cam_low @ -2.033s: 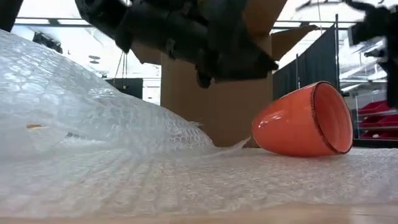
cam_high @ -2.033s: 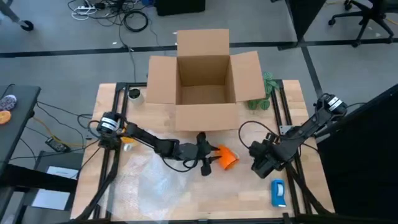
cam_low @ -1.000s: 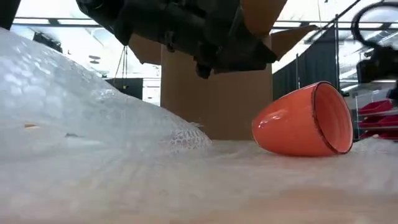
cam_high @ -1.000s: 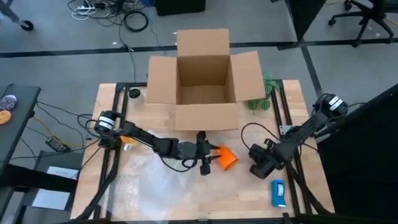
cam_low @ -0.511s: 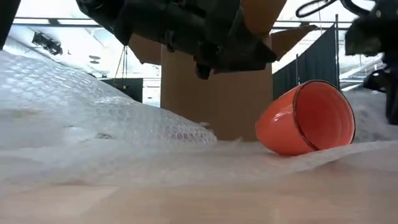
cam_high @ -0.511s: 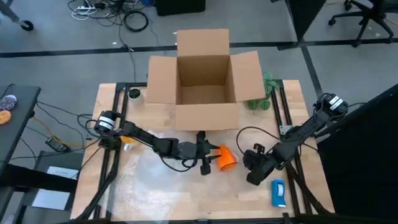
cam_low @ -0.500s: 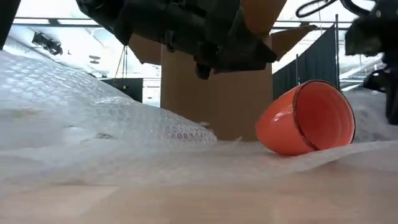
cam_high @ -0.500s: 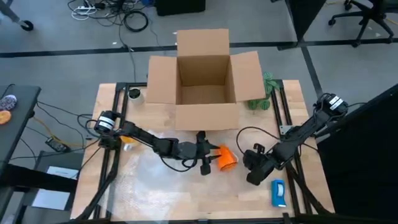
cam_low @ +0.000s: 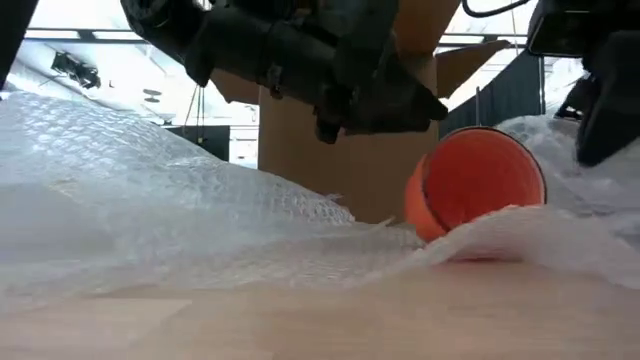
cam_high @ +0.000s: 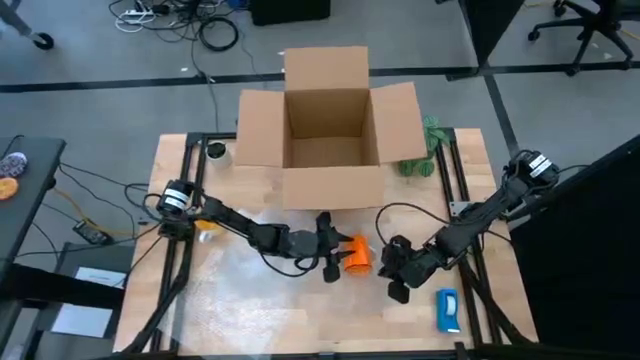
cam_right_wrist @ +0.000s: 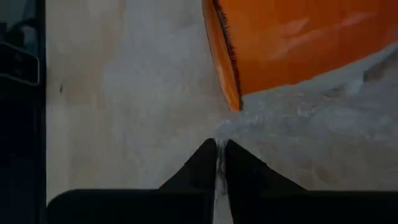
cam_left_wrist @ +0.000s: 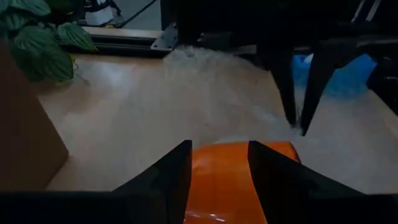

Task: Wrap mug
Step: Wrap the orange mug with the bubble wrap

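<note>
Wrapping under way: the mug (cam_high: 358, 254) lies on its side on bubble wrap (cam_low: 150, 230), left claw (cam_high: 331, 262) spread astride it, right claw (cam_high: 397, 277) clenched on the wrap's edge, which next needs drawing over the mug.

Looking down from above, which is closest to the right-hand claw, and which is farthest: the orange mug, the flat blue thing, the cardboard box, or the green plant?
From the right gripper, in the high view:
1. Orange mug, just beside it toward the table's middle.
2. Flat blue-and-white object, toward the table's front right corner.
3. Green plant and cardboard box, both at the far edge; too close to call.
</note>
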Robot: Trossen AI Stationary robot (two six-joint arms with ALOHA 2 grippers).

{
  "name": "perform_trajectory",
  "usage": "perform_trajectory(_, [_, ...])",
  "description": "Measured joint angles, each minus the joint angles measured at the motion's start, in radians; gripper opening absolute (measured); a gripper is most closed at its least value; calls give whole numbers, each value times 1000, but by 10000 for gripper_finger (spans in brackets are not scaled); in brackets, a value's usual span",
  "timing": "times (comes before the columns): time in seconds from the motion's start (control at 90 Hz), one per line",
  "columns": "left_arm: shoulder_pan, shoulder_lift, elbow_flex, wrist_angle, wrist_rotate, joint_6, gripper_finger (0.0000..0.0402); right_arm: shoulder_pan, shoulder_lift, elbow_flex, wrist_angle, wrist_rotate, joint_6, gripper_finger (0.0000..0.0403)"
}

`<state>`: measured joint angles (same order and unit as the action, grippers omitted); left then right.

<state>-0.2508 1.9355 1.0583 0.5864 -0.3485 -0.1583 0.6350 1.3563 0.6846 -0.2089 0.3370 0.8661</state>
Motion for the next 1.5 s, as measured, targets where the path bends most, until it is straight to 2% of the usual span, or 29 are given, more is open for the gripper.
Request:
perform_trajectory(0.267, [0,1,0,-1,0,-1,142,-15,-1,0,20,-1,-14,5])
perform_trajectory(0.433, [0,2,0,23,0,-2,142,-16,-2,0,77,-41,-47,19])
perform_trajectory(0.667, [0,62,4,35,13,-6,142,-29,-2,0,78,-54,-50,38])
perform_trajectory(0.889, [0,80,6,27,7,-34,142,-32,-29,0,81,-124,-51,39])
perform_trajectory(1.067, [0,80,6,-2,-2,-77,142,-21,-120,0,52,-209,-7,39])
perform_trajectory(1.144, [0,80,5,-22,-3,-91,142,-2,-185,0,-12,-218,32,39])
perform_trajectory(1.311, [-5,81,4,-47,-9,-113,142,51,-319,0,-155,-200,117,39])
perform_trajectory(1.5, [-7,81,4,-62,-10,-117,142,96,-426,0,-236,-130,133,39])
